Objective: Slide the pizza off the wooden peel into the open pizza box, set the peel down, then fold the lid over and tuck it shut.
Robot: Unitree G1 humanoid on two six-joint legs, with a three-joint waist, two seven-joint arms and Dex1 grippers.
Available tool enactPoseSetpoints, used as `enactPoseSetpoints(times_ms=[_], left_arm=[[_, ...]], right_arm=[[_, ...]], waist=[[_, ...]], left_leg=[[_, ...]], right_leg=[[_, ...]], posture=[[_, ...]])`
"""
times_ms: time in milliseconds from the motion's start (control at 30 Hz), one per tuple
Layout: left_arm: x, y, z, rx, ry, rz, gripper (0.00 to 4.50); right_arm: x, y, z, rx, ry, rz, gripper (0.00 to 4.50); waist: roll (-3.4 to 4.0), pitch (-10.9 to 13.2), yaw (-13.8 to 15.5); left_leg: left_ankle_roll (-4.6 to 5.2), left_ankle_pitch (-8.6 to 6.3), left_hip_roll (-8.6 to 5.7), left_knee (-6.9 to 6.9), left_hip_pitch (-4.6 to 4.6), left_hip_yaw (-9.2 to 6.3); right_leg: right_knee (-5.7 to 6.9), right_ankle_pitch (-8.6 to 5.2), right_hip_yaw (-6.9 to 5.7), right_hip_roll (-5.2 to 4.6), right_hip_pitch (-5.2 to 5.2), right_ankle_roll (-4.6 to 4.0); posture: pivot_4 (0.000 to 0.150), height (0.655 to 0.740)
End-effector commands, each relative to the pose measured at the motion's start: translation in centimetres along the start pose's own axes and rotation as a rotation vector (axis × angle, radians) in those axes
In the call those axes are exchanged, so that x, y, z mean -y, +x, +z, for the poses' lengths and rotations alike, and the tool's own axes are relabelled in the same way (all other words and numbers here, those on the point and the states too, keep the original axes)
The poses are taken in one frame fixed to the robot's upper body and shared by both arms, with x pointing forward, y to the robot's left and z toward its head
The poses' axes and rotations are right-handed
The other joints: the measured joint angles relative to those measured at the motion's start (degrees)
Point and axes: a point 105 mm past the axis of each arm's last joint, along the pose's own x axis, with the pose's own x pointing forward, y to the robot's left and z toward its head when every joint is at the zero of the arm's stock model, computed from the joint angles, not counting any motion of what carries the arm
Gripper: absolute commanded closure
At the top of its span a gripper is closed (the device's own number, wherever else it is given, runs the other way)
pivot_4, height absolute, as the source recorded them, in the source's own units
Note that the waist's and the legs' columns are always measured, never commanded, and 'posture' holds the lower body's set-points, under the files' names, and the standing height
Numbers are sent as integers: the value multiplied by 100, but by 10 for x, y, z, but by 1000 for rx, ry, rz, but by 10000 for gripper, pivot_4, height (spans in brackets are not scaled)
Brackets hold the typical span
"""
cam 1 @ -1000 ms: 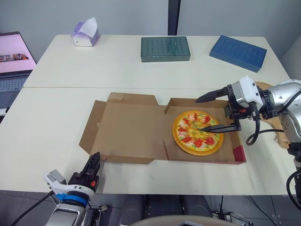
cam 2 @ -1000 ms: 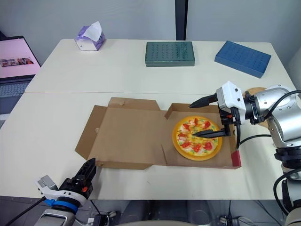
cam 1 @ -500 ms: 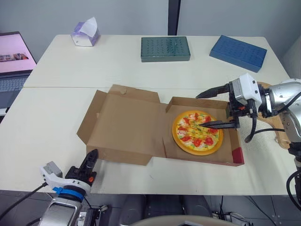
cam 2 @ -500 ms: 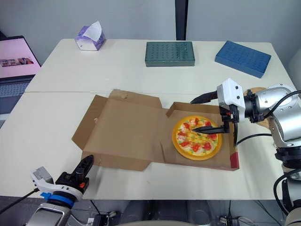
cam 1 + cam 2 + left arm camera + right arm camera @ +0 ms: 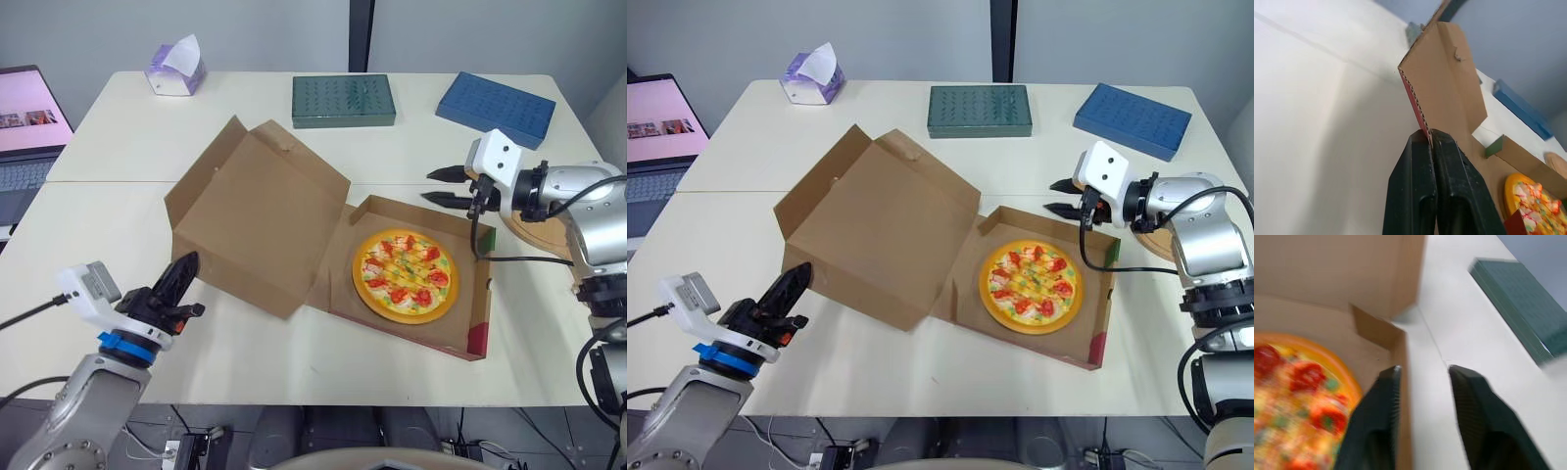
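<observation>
The pizza (image 5: 405,275) lies flat in the base of the pizza box (image 5: 477,318), near the middle of the white table (image 5: 108,245). The lid (image 5: 260,211) stands half raised on the robot's left of the base, leaning away from the pizza. The left gripper (image 5: 189,261) has its fingers pressed together, with the tips touching the lid's free edge (whether any cardboard is nipped between them I cannot tell). The right gripper (image 5: 427,186) hangs at the base's far right corner, fingers spread and empty; in the right wrist view one finger sits on each side of the box wall. The wooden peel (image 5: 545,233) lies on the table under the right arm, just beside the box. Along the far edge sit a tissue box (image 5: 176,69), a green box (image 5: 343,100) and a blue box (image 5: 495,108), all well apart from the lid. A laptop (image 5: 27,127) sits beyond the table's left edge.
</observation>
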Motion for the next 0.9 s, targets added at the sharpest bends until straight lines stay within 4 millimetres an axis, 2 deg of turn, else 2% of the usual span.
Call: enactPoseSetpoints(times_ms=[33, 67, 200, 333, 467, 667, 900], left_arm=[[12, 5, 27, 79, 117, -64, 45000], [16, 8, 31, 87, 142, -82, 45000], [25, 15, 44, 109, 234, -133, 45000], [29, 21, 51, 95, 309, -184, 45000], [26, 32, 54, 66, 371, -232, 45000], [27, 55, 56, 10, 491, -356, 45000], [28, 80, 49, -54, 594, -508, 45000]], right_arm=[[15, 3, -2, -44, -105, -69, 43112], [17, 5, -8, -78, -137, -76, 44513], [22, 14, -32, -207, -260, -63, 44513], [17, 20, -56, -319, -336, 24, 44513], [-8, 20, -67, -319, -328, 204, 44513], [-44, 6, -53, -225, -271, 426, 44513], [-80, -10, -32, -182, -197, 523, 44513]], waist=[[0, 0, -8], [0, 0, -10], [0, 0, -29], [1, 1, -36], [1, 1, -33], [1, 1, -28], [2, 2, -21]], left_leg=[[0, 0, 0, 0, 0, -1], [0, 0, 0, 0, 1, 0], [-4, 2, 0, -1, 1, 3], [-12, 7, 0, -2, 0, 4], [-18, 10, 0, -2, 0, 4], [-17, 10, 0, -3, -1, -3], [-3, 2, 1, -2, 0, -10]], right_leg=[[0, 0, -1, 0, 0, 0], [1, 0, 0, 0, 0, 0], [1, 0, 2, 0, -2, 0], [2, 0, 2, 0, -6, 0], [2, 0, 2, 0, -5, 0], [3, 0, -4, 1, -3, 0], [6, 0, -9, 1, -3, 1]], posture=[[1500, 7400], [1500, 7400], [1500, 7400], [1500, 7400], [1500, 7400], [1500, 7400], [1500, 7400]])
